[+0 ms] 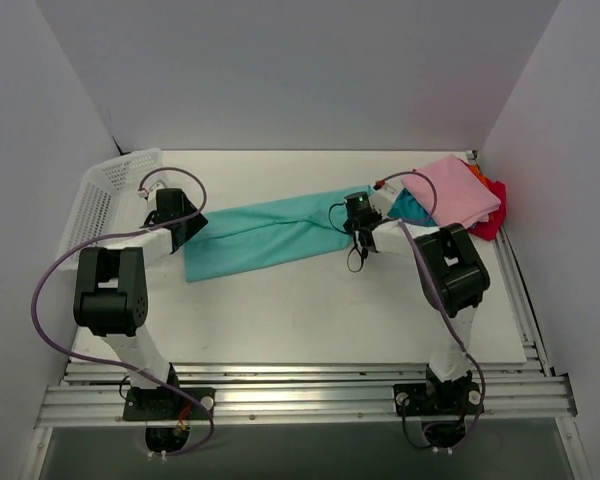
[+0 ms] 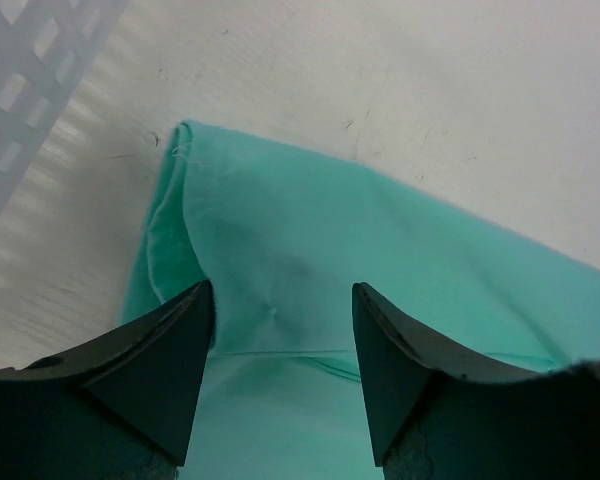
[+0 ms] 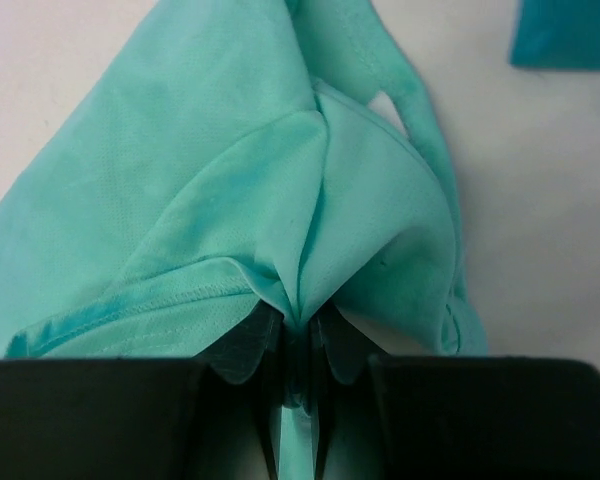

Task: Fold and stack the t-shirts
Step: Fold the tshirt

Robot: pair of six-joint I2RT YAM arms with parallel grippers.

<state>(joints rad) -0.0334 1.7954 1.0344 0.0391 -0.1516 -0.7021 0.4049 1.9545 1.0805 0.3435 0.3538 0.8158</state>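
The teal-green t-shirt lies stretched in a long band across the middle of the table. My left gripper is open over the shirt's left end, its fingers apart with cloth between them. My right gripper is shut on a bunched fold of the shirt's right end. A stack of folded shirts sits at the back right: pink on top, teal-blue, red and orange edges showing below. A teal-blue corner shows in the right wrist view.
A white mesh basket stands at the back left, beside the left gripper; its lattice shows in the left wrist view. White walls enclose the table on three sides. A metal rail runs along the near edge.
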